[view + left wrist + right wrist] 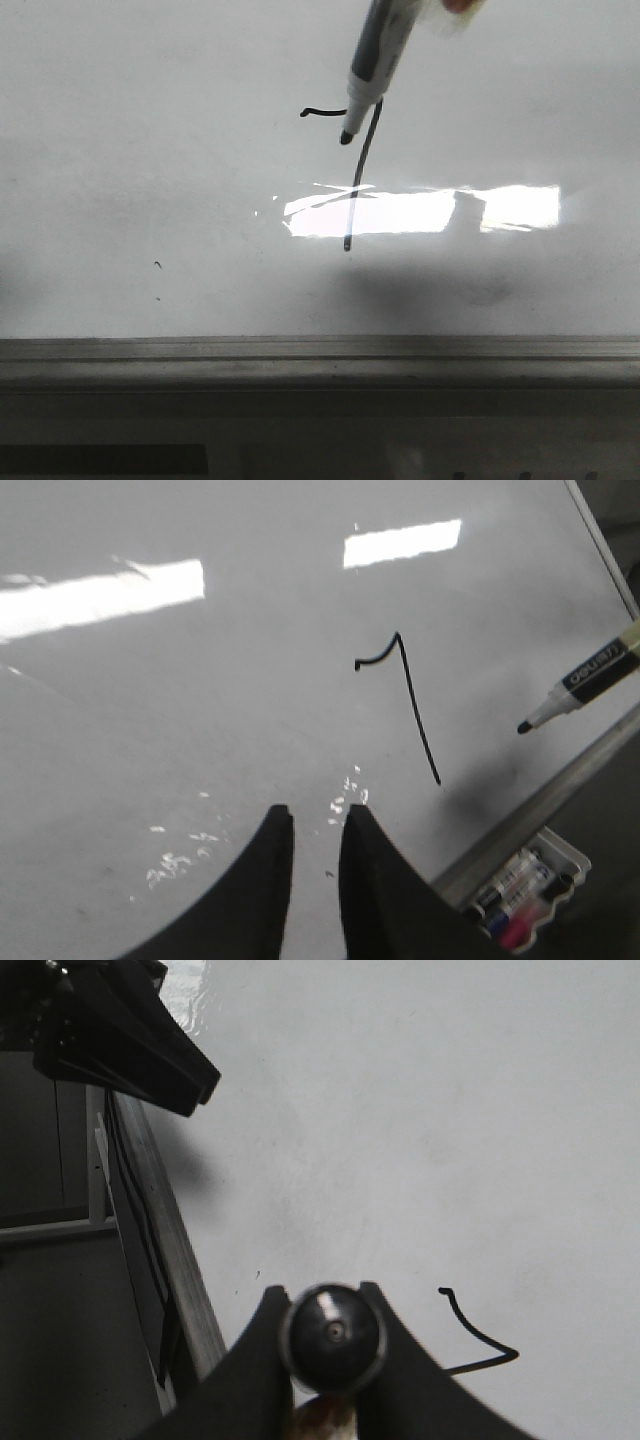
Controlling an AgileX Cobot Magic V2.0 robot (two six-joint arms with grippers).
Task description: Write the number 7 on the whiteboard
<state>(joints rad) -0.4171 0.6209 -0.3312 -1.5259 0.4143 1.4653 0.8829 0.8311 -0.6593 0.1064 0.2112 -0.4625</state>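
Black marker (375,55) clamped in right tool (333,1360), tip near number 7 (405,695); could smear ink. Left tool (316,825) slightly open, empty.

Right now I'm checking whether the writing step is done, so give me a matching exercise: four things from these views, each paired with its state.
Things:
1. number 7
2. marker
3. left claw
4. whiteboard

States:
A. empty, fingers slightly apart
B. glossy, reflecting bright lights
C. held in the right claw, tip near the top bar
D. drawn in black, wavy bar and slanted stem

Pairs: 1-D, 2-C, 3-A, 4-B
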